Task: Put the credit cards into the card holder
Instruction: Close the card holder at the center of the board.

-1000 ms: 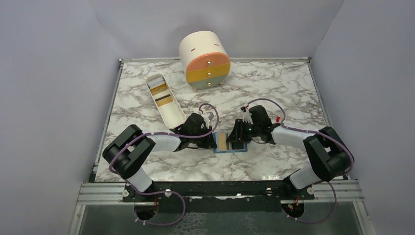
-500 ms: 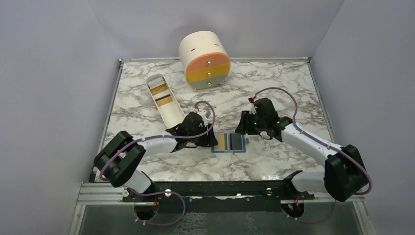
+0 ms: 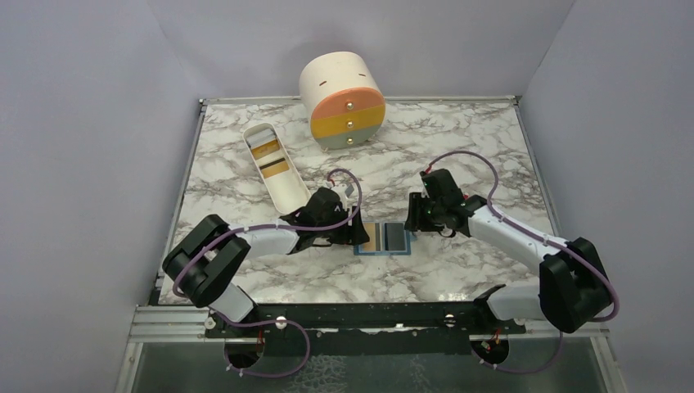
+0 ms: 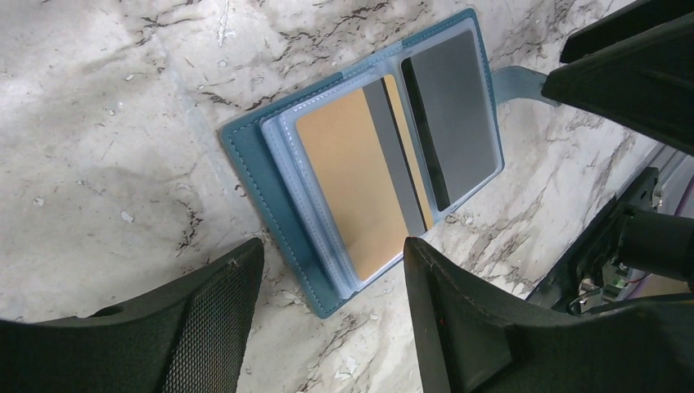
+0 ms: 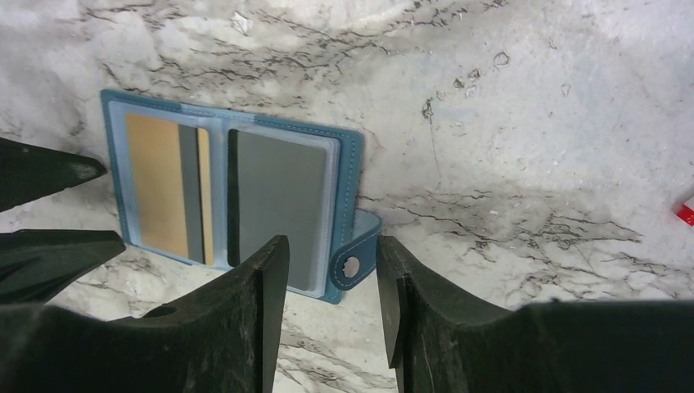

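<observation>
From overhead only: the whole layout, with the card holder (image 3: 381, 238) lying open and flat on the marble surface (image 3: 458, 147) near the front middle, between the tips of the left arm (image 3: 270, 237) and the right arm (image 3: 507, 233). Behind the left arm, a long white tray (image 3: 290, 196) with more gold cards (image 3: 276, 169) inside, and at the back a cream cylinder (image 3: 340, 82) with orange, yellow and grey drawers. From the left wrist alone: clear sleeves stacked inside the holder, a gold card (image 4: 348, 188) with a dark stripe in one leaf, a dark grey card (image 4: 454, 106) in the other. From the right wrist alone: a silvery snap stud (image 5: 351, 266) on the closing strap at the grey-card side, plus something small and red (image 5: 686, 211) at the frame edge, too cropped to name. Left arm stretched low and forward, elbow raised well above the surface, left jaws spread wide just beside the holder's gold-card edge, gripping nothing. Right arm reaching in from the right, forearm sloping down, right jaws also spread, near the strap corner and clear of it, empty.
</observation>
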Action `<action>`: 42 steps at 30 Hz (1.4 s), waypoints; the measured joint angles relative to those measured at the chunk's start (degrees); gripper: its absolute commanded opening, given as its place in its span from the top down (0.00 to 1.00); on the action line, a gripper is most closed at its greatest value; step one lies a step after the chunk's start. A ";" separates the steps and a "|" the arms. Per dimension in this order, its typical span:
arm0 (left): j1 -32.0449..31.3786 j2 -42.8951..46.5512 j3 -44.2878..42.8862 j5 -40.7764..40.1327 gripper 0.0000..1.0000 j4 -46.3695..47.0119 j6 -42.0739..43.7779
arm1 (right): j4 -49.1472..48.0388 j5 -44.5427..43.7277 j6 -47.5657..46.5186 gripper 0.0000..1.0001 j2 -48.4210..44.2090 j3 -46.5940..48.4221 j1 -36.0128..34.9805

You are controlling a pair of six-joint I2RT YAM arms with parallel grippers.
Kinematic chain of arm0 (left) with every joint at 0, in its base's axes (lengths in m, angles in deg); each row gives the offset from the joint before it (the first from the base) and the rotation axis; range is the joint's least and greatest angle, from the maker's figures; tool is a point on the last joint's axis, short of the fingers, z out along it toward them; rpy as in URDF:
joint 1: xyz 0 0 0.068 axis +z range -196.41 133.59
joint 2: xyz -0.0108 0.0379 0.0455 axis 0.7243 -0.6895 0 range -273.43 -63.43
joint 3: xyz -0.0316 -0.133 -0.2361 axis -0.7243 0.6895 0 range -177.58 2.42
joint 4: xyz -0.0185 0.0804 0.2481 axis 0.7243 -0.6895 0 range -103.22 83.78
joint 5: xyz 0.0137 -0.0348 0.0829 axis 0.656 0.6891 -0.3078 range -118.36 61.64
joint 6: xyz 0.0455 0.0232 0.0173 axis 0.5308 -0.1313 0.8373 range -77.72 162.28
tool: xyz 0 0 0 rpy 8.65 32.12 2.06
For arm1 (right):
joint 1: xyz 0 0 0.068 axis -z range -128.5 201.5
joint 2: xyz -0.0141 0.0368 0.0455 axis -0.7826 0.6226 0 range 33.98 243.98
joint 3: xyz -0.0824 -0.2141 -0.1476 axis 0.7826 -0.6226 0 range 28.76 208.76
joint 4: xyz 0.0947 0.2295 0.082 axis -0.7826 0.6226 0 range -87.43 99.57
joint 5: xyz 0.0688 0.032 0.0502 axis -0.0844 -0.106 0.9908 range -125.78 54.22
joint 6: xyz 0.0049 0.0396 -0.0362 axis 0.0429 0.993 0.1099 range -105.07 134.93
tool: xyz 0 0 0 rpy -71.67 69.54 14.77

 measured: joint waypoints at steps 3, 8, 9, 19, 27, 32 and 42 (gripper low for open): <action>0.00 -0.76 0.00 0.39 0.34 1.51 -0.57 | -0.04 -0.83 0.04 0.60 0.72 -0.94 0.00; 0.00 -1.62 0.00 1.05 0.34 3.28 -1.42 | -0.02 -1.79 0.24 0.65 0.63 -2.75 0.00; 0.00 -1.70 0.00 1.18 0.34 3.50 -1.60 | -0.17 -1.88 0.31 0.66 0.68 -2.84 0.00; 0.00 -1.84 0.00 2.54 0.34 3.72 -3.98 | -3.34 -1.99 1.07 0.91 3.74 -5.60 0.00; 0.11 0.15 0.98 3.10 0.34 3.87 -5.97 | -9.16 0.31 1.25 0.96 3.87 -7.48 0.02; 0.13 2.16 1.07 3.85 0.34 4.42 -7.41 | -12.59 2.64 1.55 0.99 3.85 -8.72 0.11; -0.15 5.53 1.05 5.18 0.35 7.78 -9.57 | -17.16 7.89 2.19 0.99 3.65 -10.84 0.11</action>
